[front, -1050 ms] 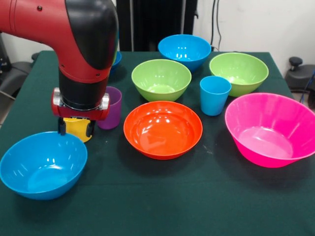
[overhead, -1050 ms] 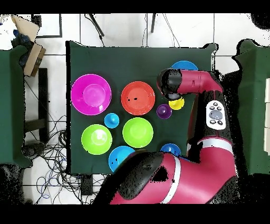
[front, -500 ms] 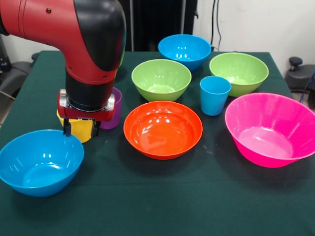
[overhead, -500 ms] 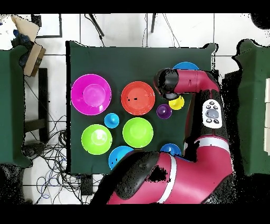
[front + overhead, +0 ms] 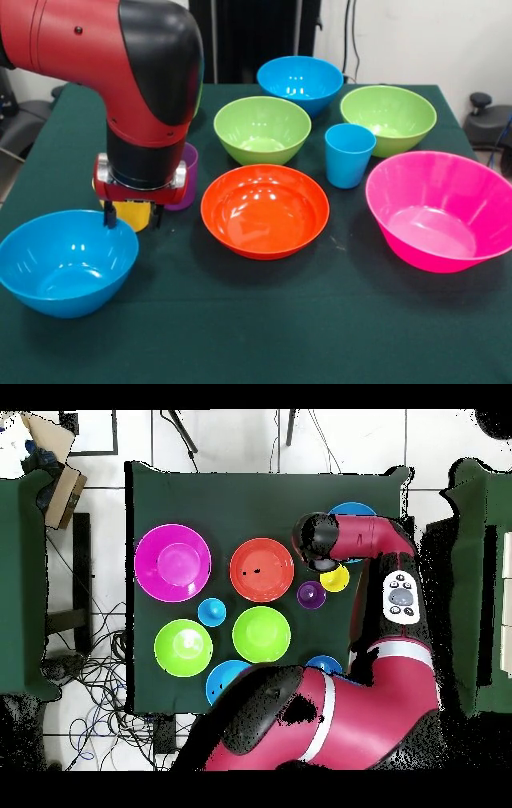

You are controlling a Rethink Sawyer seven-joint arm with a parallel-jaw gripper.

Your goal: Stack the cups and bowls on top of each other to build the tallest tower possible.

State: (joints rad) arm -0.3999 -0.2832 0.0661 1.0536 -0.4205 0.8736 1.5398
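The red and black robot arm (image 5: 120, 72) is seen in the upper left of the front view. Its gripper (image 5: 132, 214) is held low at the rim of a light blue bowl, in front of the small yellow plastic cup (image 5: 132, 214). The dark fingers are apart, and the cup is not squeezed.

The purple cup (image 5: 189, 176) is found just beside the yellow cup, partly hidden by the arm. A shiny light blue plastic bowl (image 5: 66, 262) sits at the lower left of the frame, just beside the gripper. The round orange plastic bowl (image 5: 265, 210) is placed in the middle. The big pink plastic bowl (image 5: 444, 210) is at the right.

The light blue plastic cup (image 5: 349, 154) stands upright between the orange bowl and a lime green bowl (image 5: 388, 118) at the upper right. Another lime green bowl (image 5: 262, 129) sits above the orange bowl. A second light blue bowl (image 5: 300, 82) is seen at the top middle.

In the overhead view, a small blue bowl (image 5: 322, 665) is seen near the bottom, partly covered by the arm. All things rest on the dark green table cloth (image 5: 264, 320). Nothing is stacked.
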